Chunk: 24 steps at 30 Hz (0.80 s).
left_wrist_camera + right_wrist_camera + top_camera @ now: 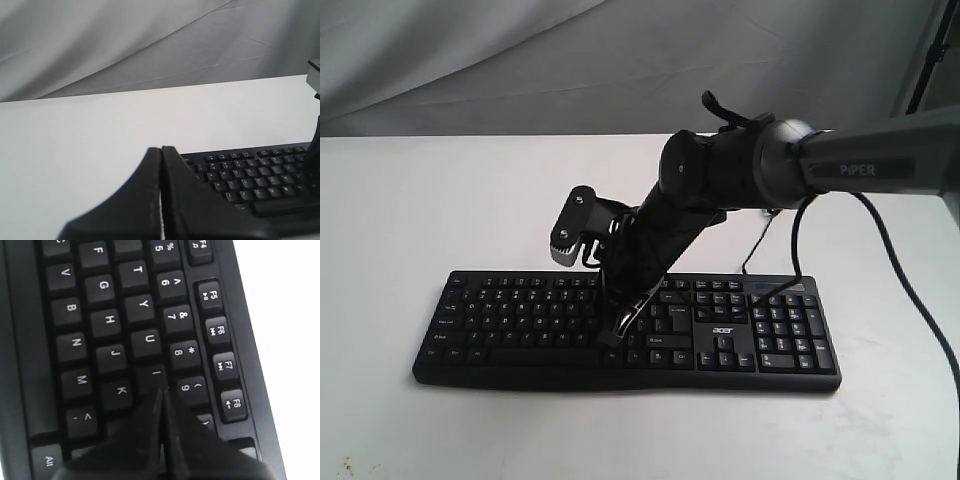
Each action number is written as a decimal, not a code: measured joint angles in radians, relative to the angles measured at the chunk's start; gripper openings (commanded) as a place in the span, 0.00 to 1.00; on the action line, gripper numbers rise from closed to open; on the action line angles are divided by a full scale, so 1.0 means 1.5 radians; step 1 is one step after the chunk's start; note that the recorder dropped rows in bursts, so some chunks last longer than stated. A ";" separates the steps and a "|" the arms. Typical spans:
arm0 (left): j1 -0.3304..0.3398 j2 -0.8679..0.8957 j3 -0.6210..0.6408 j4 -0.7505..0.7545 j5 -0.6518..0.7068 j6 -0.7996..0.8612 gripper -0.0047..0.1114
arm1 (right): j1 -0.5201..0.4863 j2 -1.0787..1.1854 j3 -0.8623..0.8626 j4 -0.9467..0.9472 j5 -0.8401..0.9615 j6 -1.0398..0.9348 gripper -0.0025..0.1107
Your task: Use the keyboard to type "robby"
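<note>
The black keyboard with an acer logo lies across the white table. My right gripper reaches down from the right, shut and empty. Its tip is down at the key tops in the right part of the letter block. In the right wrist view the keyboard fills the frame. There the right gripper points at the edge of the I key, between K and 9, and its fingers hide the O key. My left gripper is shut and empty, off the left end of the keyboard. It does not show in the exterior view.
A thin black cable runs from the keyboard's back edge. The right arm's thicker cable hangs down at the right. A grey cloth backdrop stands behind the table.
</note>
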 measured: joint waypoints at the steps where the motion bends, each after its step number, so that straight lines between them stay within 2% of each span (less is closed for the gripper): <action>1: 0.000 0.000 0.000 0.000 0.000 0.000 0.04 | 0.000 0.000 0.000 0.000 0.000 -0.001 0.02; 24: 0.000 0.000 0.000 0.000 0.000 0.000 0.04 | 0.000 -0.007 0.000 0.001 0.000 -0.003 0.02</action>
